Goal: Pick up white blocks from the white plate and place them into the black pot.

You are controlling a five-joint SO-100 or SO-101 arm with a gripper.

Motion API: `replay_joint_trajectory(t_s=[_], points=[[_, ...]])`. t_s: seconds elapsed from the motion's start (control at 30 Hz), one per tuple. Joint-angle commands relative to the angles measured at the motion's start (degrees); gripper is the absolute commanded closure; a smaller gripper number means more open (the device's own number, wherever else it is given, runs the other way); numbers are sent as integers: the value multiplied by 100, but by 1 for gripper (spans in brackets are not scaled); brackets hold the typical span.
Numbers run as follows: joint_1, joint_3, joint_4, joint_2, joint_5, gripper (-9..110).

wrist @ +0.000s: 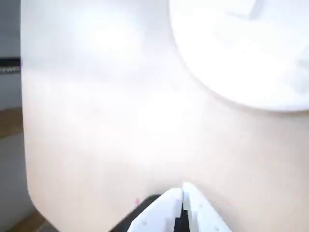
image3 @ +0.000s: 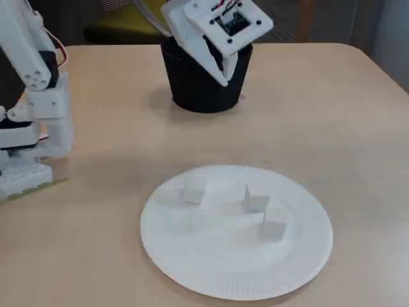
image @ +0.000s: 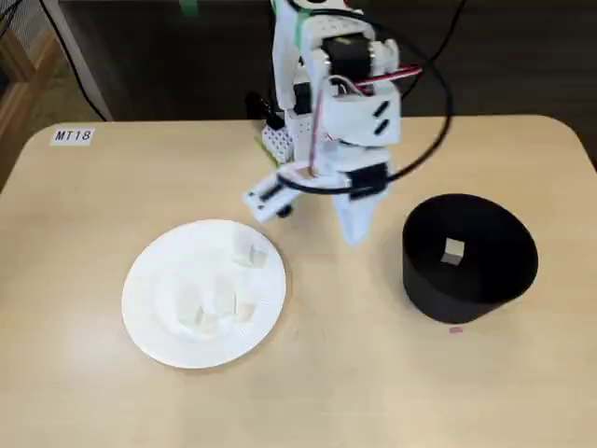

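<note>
In a fixed view I see the white plate (image: 149, 299) on the left half of the table (image: 84, 392), towards its near edge. Several white blocks (image: 248, 254) lie on the plate, some touching each other. In the middle, my claw (image: 354, 233) hangs above the bare table between plate and pot, its fingers pressed together and holding nothing. On the right stands the black pot (image: 469, 294), and one white block (image: 454, 250) rests inside it.
</note>
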Motion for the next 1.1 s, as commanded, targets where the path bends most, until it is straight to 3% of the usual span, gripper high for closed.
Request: replay_joint_trajectory(t_s=[0.0,0.23,0.5,0.73,1.07], points=[[721,18,0,202,-448,104],[1819,123,-308,-396,-853,104],[2083,62,-703,-1336,-1195,104],[2004,62,-844,-1591,-1274,84],[1890,9,-1274,-1881,-1011,79]])
